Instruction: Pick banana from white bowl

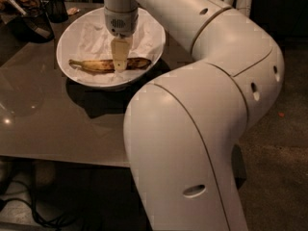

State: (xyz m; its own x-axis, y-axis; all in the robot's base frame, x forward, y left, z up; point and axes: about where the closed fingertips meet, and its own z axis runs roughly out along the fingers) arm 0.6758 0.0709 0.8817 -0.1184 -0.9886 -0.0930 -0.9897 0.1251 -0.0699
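The banana (96,65), yellow with heavy brown spotting, lies across the white bowl (67,35) on crumpled white paper. The bowl stands at the back of the brown table (57,124). My gripper (119,67) hangs straight down from the white arm and reaches into the bowl, right at the banana's middle. It hides a short stretch of the banana. The banana rests on the paper.
Dark glass cups (57,6) and other dark items (29,20) stand at the table's back left corner. My large white arm links (192,129) fill the right and front of the view. The table's front edge runs along the lower left, with cables on the floor below.
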